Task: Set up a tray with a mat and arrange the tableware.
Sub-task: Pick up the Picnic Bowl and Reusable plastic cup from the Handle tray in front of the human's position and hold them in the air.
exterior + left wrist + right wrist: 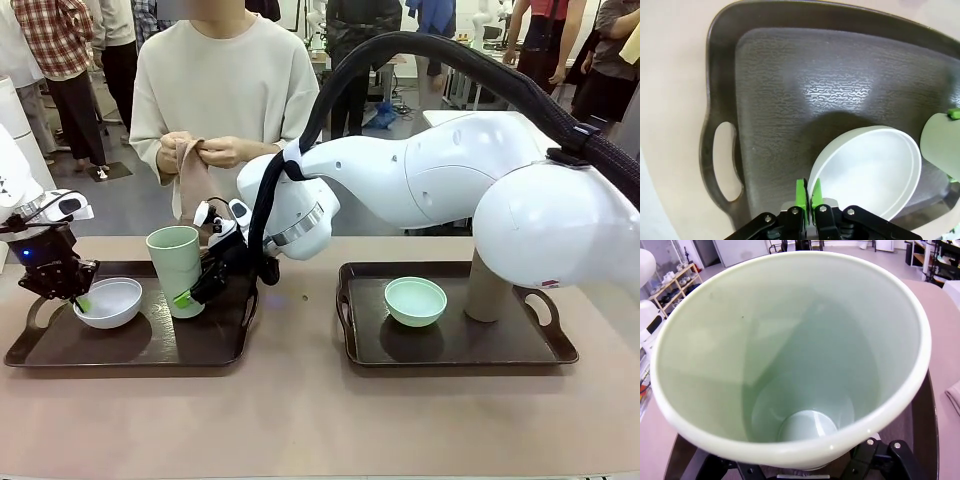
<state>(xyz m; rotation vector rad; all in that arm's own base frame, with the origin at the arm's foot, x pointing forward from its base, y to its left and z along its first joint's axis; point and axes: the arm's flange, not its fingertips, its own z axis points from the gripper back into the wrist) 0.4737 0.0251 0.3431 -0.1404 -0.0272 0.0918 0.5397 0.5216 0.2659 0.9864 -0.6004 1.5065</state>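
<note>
White round bowl (870, 170) sits on wrinkle-textured tray (790, 75).

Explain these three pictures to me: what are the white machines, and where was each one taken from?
They are two white robot arms, each ending in a two-finger gripper. The wide picture looks across the table at a person holding a cloth. The other two come from cameras on the arms' wrists. On the left tray, the left gripper pinches a white bowl's rim; the right gripper holds a pale green cup, whose inside its wrist camera shows. The right tray carries a mint bowl and a taupe cup.
</note>
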